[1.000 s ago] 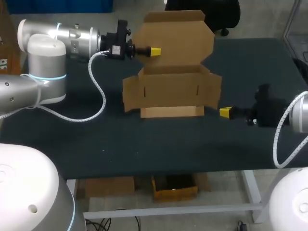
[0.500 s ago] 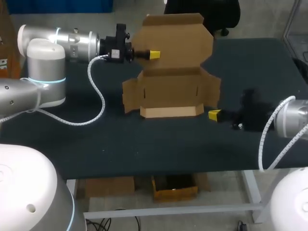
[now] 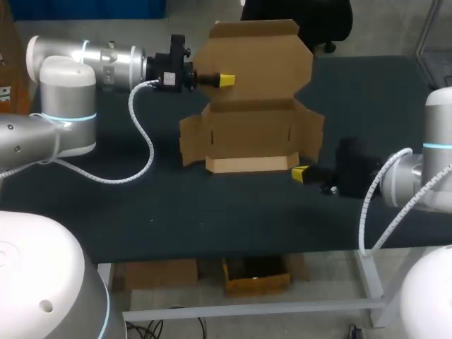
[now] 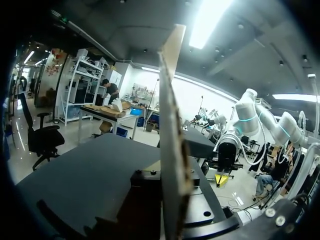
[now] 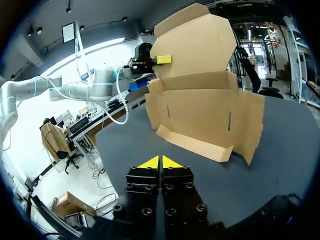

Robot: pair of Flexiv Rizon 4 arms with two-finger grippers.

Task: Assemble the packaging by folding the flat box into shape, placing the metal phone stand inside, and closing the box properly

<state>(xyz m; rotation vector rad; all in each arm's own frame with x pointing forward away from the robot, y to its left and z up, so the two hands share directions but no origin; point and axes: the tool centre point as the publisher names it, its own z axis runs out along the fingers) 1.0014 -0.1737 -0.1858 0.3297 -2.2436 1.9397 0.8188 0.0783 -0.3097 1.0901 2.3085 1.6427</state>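
Note:
The brown cardboard box (image 3: 253, 131) stands half folded on the dark table, its low front flap (image 3: 251, 164) lying flat and its side wings spread. Its tall lid panel (image 3: 258, 60) is upright, and my left gripper (image 3: 226, 80) is shut on the lid's left edge. In the left wrist view the lid (image 4: 172, 150) runs edge-on between the fingers of my left gripper (image 4: 172, 200). My right gripper (image 3: 301, 174) is shut and empty, low by the front flap's right corner. The right wrist view has my right gripper (image 5: 160, 162) just short of the box (image 5: 205, 110). No metal phone stand is in view.
The dark table (image 3: 212, 212) has bare surface in front of the box and to its left. My left arm's white coiled cable (image 3: 141, 134) hangs over the table's left part. My right arm's cable (image 3: 374, 205) loops near the front right edge.
My right gripper has moved left along the table toward the box's front right corner. The left gripper and lid shifted slightly at first, then stayed still.

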